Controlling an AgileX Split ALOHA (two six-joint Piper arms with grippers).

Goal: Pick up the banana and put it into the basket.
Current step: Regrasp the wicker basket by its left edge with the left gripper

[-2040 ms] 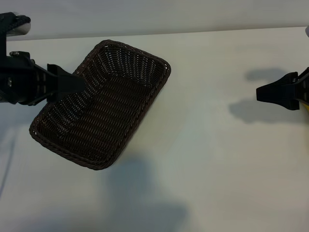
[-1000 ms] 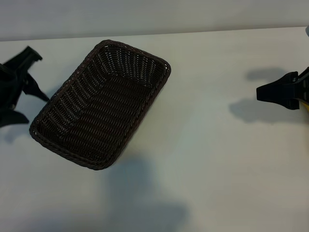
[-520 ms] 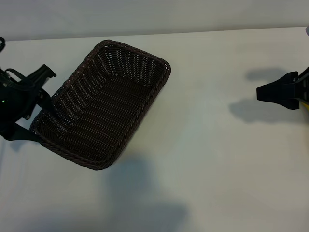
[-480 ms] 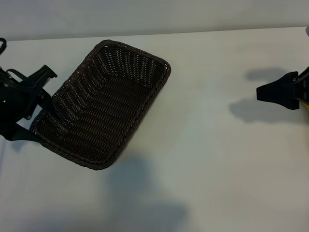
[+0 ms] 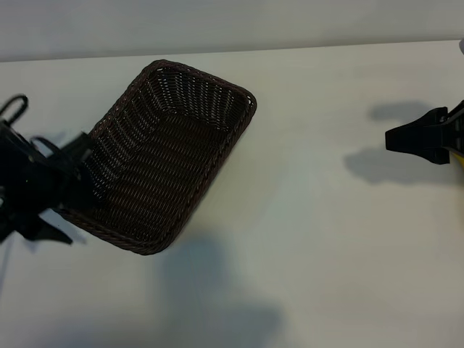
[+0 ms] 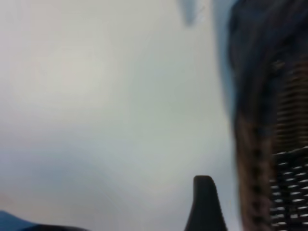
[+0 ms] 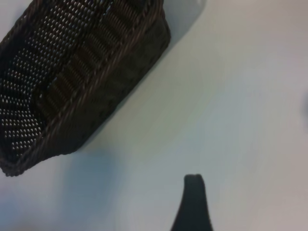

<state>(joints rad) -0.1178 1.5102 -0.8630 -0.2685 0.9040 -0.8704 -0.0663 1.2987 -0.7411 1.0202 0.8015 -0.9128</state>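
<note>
Left end effector (image 5: 54,196) — beside basket (image 5: 163,145)

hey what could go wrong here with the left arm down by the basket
The left claw sits open right at the basket near its left end, so a finger could catch the braided rim and shove or tip the basket. No banana shows anywhere except perhaps a yellow sliver at the right edge behind the right claw, so the left arm may be working far from it.
</note>
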